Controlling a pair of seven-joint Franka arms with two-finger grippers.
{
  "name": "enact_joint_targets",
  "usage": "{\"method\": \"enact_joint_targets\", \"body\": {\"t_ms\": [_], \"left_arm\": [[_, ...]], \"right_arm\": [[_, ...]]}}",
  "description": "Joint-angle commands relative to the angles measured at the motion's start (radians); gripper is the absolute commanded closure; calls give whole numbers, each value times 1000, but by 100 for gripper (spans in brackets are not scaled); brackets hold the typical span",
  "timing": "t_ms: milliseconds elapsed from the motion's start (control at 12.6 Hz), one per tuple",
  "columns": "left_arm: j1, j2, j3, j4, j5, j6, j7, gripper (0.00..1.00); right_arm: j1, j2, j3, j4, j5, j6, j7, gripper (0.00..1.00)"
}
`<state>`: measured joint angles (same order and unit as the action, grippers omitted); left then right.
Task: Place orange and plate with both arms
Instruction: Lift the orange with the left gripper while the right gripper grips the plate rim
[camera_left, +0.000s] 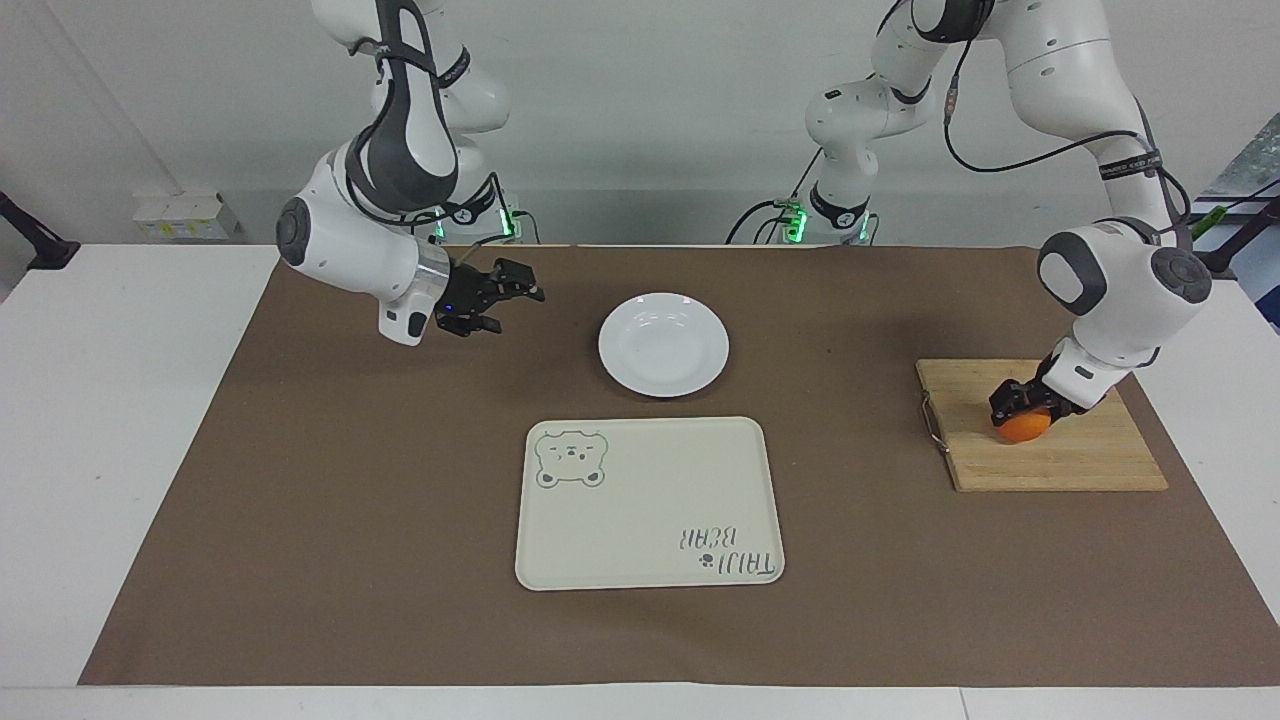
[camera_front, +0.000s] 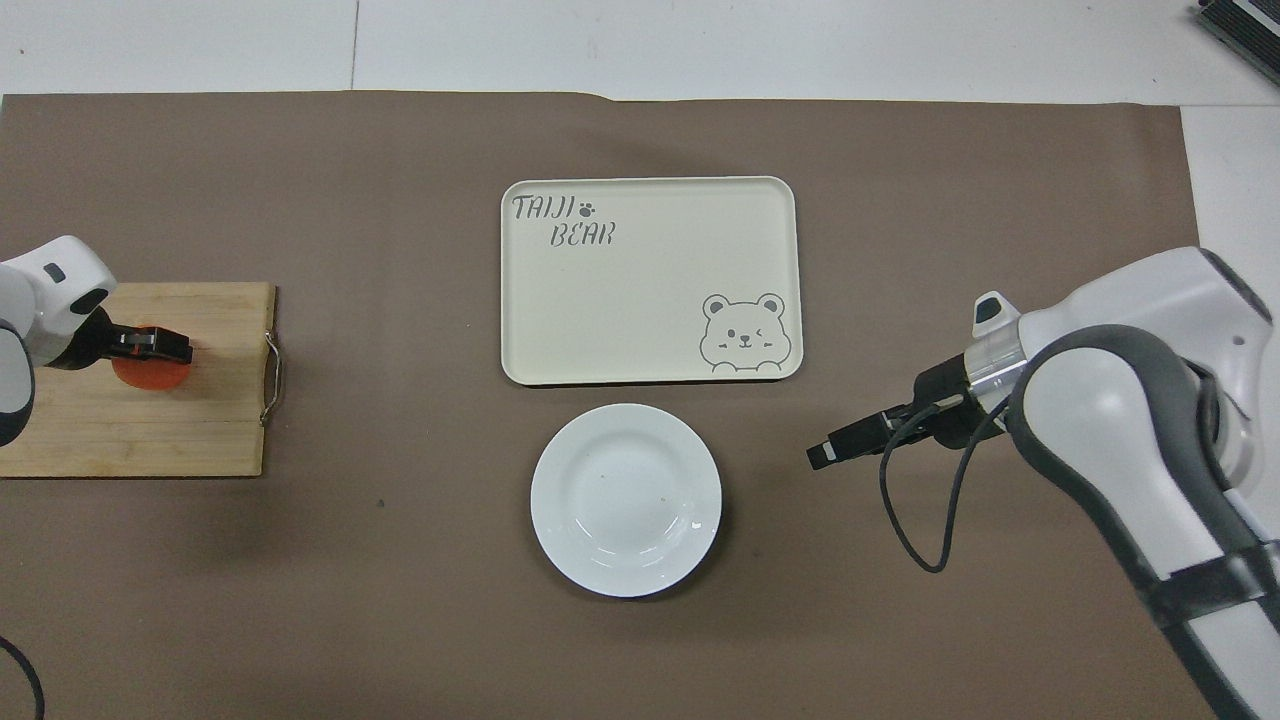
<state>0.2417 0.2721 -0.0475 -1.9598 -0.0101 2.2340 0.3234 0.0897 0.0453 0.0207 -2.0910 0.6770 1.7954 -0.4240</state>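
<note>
The orange (camera_left: 1022, 429) sits on a wooden cutting board (camera_left: 1085, 462) at the left arm's end of the table. My left gripper (camera_left: 1020, 405) is down on it, fingers just starting to close around its top. In the overhead view the left gripper (camera_front: 160, 345) covers part of the orange (camera_front: 150, 373). The white plate (camera_left: 664, 346) lies empty on the brown mat near the middle, also in the overhead view (camera_front: 625, 500). My right gripper (camera_left: 515, 300) hangs open and empty over the mat beside the plate, toward the right arm's end; it also shows in the overhead view (camera_front: 825, 456).
A cream tray with a bear drawing (camera_left: 650, 505) lies just farther from the robots than the plate, empty, also in the overhead view (camera_front: 650, 290). The cutting board (camera_front: 130, 430) has a metal handle on its edge toward the plate. A brown mat (camera_left: 350, 480) covers the table.
</note>
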Motion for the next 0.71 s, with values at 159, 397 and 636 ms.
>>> {"method": "enact_joint_targets", "body": {"t_ms": [159,397,636], "left_arm": [[2,-24,5,1,19,-16,51,100],[-33,-60,-3,56,19,-115,40,100],[-102,-125,-3,53,19,-187,8,100]], "right_arm": [[30,5,1,-118,119,111,-87,0],[76,34,1,-176,194,194,-122,0],[114,45,1,-202,257,255,-125,0]]}}
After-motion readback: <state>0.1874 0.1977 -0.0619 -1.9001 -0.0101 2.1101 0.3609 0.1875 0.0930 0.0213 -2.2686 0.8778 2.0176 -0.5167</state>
